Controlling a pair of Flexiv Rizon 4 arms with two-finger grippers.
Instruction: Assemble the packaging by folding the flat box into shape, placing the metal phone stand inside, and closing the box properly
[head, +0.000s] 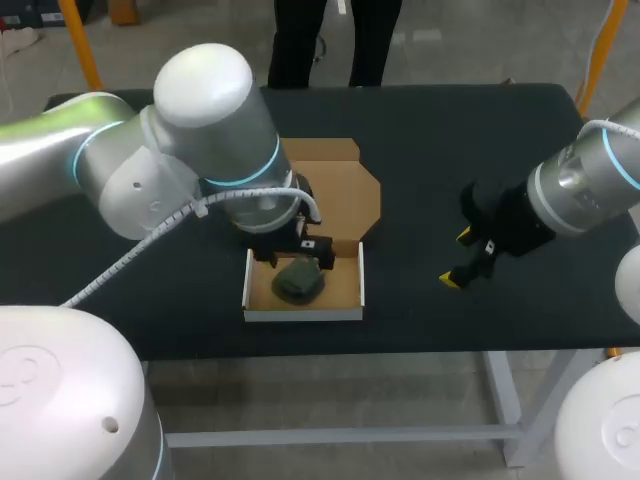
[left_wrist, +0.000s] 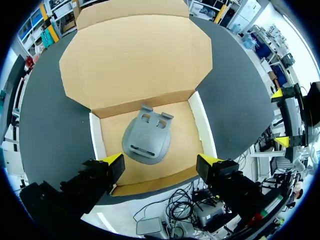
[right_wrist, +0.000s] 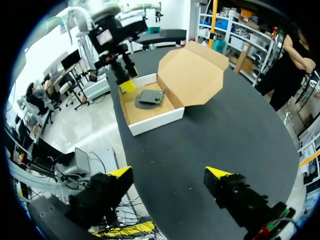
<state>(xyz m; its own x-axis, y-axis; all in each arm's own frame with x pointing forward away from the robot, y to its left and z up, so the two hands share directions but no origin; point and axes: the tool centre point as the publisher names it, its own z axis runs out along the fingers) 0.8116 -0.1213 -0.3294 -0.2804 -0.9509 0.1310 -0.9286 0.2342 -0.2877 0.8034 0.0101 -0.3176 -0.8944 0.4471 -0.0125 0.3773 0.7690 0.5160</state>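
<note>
While the phone stand (left_wrist: 146, 140) lies in the box (left_wrist: 204, 131), the left tool (left_wrist: 162, 161) hangs above it — fingers wide. The right tool (right_wrist: 170, 175) is wide too.

Left pincer (left_wrist: 161, 164) hangs over the box (left_wrist: 204, 125), blocking its opening.

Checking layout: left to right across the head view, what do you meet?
Silver-white left arm → open brown cardboard box with white walls, holding the grey metal phone stand → black, yellow-tipped right gripper.
</note>
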